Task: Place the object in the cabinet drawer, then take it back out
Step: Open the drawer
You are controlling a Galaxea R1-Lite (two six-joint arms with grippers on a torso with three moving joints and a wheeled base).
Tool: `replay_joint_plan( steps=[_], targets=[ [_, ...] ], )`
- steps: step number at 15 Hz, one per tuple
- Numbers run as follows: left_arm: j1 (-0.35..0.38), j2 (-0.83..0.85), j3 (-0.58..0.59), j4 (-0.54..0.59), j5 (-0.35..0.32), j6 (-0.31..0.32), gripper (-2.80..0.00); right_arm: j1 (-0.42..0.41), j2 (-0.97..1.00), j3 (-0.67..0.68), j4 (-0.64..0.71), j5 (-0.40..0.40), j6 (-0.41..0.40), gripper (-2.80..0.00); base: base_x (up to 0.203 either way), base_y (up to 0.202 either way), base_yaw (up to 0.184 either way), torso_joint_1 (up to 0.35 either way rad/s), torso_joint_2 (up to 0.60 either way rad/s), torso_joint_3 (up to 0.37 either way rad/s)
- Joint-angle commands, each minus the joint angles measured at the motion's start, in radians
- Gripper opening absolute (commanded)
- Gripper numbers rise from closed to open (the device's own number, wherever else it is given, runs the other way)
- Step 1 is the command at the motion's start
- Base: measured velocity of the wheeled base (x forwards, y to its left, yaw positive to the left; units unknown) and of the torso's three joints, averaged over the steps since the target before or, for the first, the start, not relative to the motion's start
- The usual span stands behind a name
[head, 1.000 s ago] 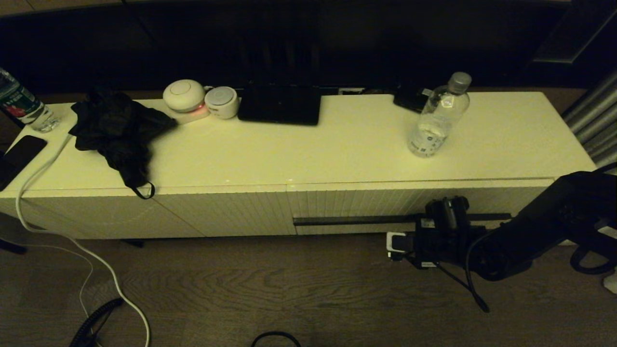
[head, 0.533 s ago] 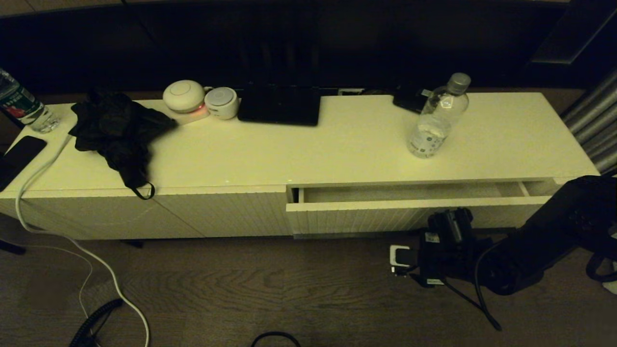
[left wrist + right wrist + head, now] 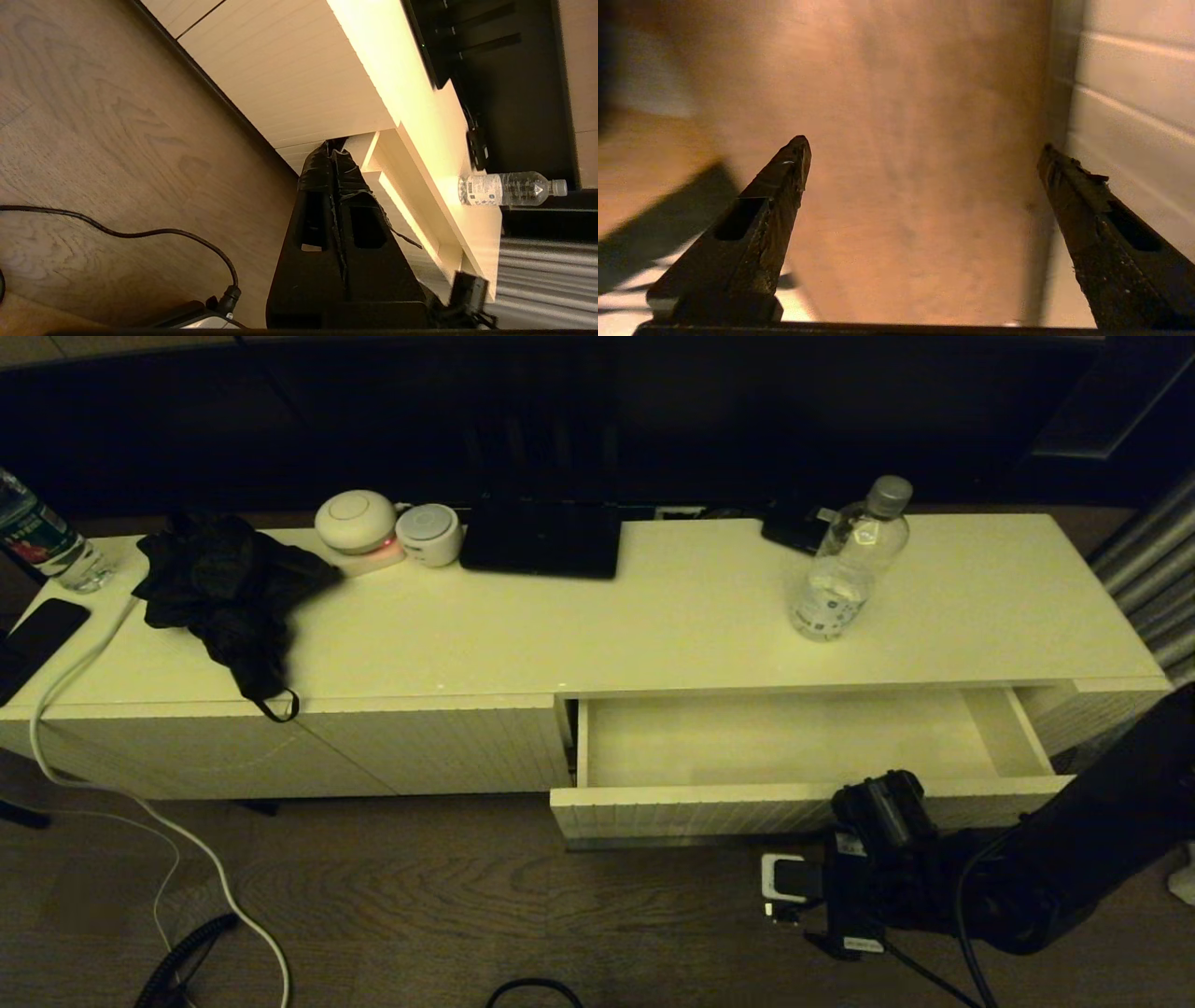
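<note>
Cabinet drawer (image 3: 794, 737) now pulled wide, ready for the water bottle (image 3: 845, 565); right gripper (image 3: 924, 154) spread apart, empty; left gripper (image 3: 332, 156) closed.

Two bottles (image 3: 848, 560) (image 3: 37, 537), one open drawer (image 3: 794, 803), two round white gadgets (image 3: 355, 521) (image 3: 428, 534), one black cloth (image 3: 229, 593).

Before me runs a long, low cream cabinet (image 3: 653, 607) with ribbed fronts, standing on a dark wood-grain floor (image 3: 420, 905). Behind it the wall is nearly black. Grey curtain folds (image 3: 1153, 588) hang at my right. The light is dim and yellowish.
</note>
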Motion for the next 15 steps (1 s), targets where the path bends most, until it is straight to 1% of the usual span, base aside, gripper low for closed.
replay_joint_plan(
  steps=[1,4,7,8,9,10,12,13,15],
  targets=[
    [0.000,-0.002,0.000,0.000,0.000,-0.006,-2.80,0.043,-0.104,0.064,0.013,0.000,0.027,0.00,0.000,0.000,0.000,0.000,0.00,0.000],
    [0.000,-0.002,0.000,0.000,0.000,-0.006,-2.80,0.093,-0.218,0.148,0.018,-0.002,0.055,0.00,0.000,0.000,0.000,0.000,0.00,0.000],
    [0.000,-0.002,0.000,0.000,0.000,-0.006,-2.80,0.112,-0.372,0.164,0.054,-0.009,0.068,0.00,0.000,0.000,0.000,0.000,0.00,0.000],
    [0.000,-0.002,0.000,0.000,0.000,-0.006,-2.80,0.114,-0.430,0.149,0.103,-0.011,0.069,-2.80,0.000,0.000,0.000,0.000,0.00,0.000],
    [0.000,-0.002,0.000,0.000,0.000,-0.006,-2.80,0.116,-0.494,0.117,0.190,-0.015,0.070,-2.80,0.000,0.000,0.000,0.000,0.00,0.000],
    [0.000,-0.002,0.000,0.000,0.000,-0.006,-2.80,0.117,-0.558,0.071,0.311,-0.027,0.069,-2.80,0.000,0.000,0.000,0.000,0.00,0.000],
    [0.000,-0.002,0.000,0.000,0.000,-0.006,-2.80,0.119,-0.635,-0.062,0.556,-0.068,0.064,-2.80,0.000,0.000,0.000,0.000,0.00,0.000],
    [0.000,-0.002,0.000,0.000,0.000,-0.006,-2.80,0.121,-0.654,-0.127,0.640,-0.082,0.062,-2.80,0.000,0.000,0.000,0.000,0.00,0.000],
    [0.000,-0.002,0.000,0.000,0.000,-0.006,-2.80,0.120,-0.648,-0.229,0.720,-0.094,0.061,-2.80,0.000,0.000,0.000,0.000,0.00,0.000]
  ],
)
